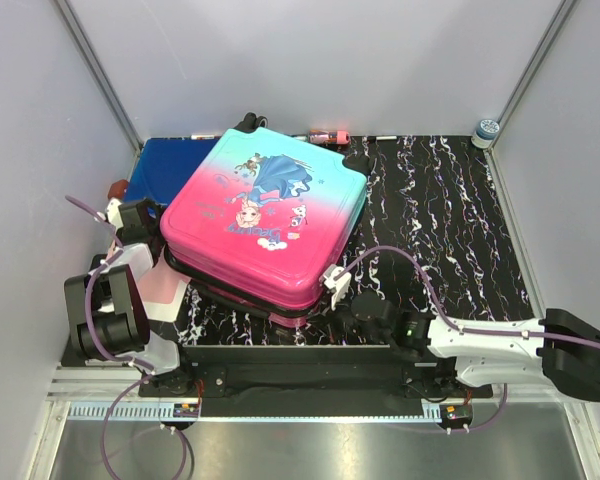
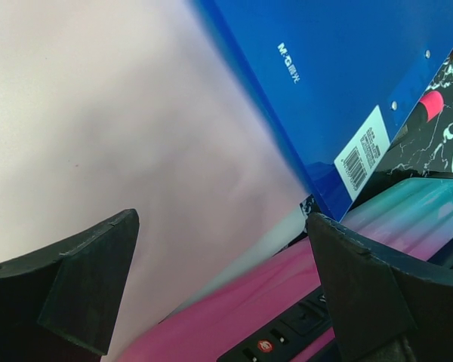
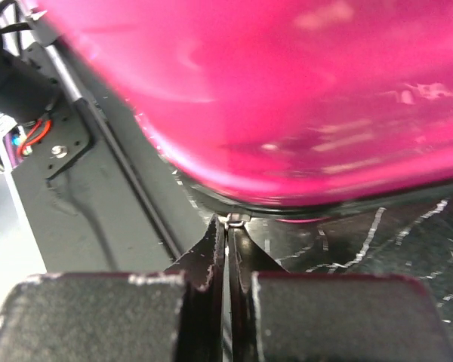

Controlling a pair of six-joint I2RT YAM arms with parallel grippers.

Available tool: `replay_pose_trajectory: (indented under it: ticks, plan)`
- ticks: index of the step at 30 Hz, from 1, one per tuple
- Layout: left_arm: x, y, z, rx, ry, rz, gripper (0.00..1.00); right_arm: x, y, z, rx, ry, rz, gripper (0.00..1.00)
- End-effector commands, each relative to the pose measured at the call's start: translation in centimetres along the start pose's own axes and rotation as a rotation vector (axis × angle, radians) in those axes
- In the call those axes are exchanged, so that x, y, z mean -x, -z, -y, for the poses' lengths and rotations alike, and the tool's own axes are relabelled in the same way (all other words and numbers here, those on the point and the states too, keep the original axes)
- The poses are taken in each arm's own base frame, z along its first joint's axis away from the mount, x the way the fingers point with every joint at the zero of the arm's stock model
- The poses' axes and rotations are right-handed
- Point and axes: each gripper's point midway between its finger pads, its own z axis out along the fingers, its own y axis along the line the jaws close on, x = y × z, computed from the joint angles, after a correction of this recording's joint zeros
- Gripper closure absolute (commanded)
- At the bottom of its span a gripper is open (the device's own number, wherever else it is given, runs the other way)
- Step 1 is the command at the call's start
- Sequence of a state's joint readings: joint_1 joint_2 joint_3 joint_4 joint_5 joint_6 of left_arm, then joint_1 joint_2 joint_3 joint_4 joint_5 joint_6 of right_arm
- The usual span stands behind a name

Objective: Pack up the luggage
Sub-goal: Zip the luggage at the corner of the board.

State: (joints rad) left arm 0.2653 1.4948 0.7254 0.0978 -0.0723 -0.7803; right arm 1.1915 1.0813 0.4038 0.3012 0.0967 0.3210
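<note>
Black L gripper (image 2: pixel 220 256) by left edge of suitcase (image 1: pixel 265 215), fingers spread wide, nothing betw. them. Blue folder (image 1: pixel 165 170) behind, partly under the pink-teal suitcase, which lies skewed, printed shell up, mid-left on marbled table (image 1: pixel 450 220). R gripper (image 1: pixel 335 280) at its near corner, fingers pressed nearly together, pinching small metal tab (image 3: pixel 234 219) at seam.

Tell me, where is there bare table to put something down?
Right of the luggage the marbled table lies bare, between the small jar at the back and the right arm in front. The left is crowded: blue folder, luggage, left arm.
</note>
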Motion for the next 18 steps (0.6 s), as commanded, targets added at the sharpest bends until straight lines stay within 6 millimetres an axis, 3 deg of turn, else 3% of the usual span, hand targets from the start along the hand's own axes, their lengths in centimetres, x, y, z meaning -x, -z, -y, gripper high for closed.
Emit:
replay_pose_trajectory:
  ticks: [1, 18]
  plan:
    - [-0.1, 1.0, 1.1, -0.041, -0.009, 0.003, 0.01, 3.8, 0.1, -4.2, 0.096, -0.019, 0.104, 1.00]
    - [-0.6, 1.4, 0.6, -0.049, 0.019, 0.014, 0.01, 3.8, -2.1, -6.2, 0.066, -0.035, 0.035, 1.00]
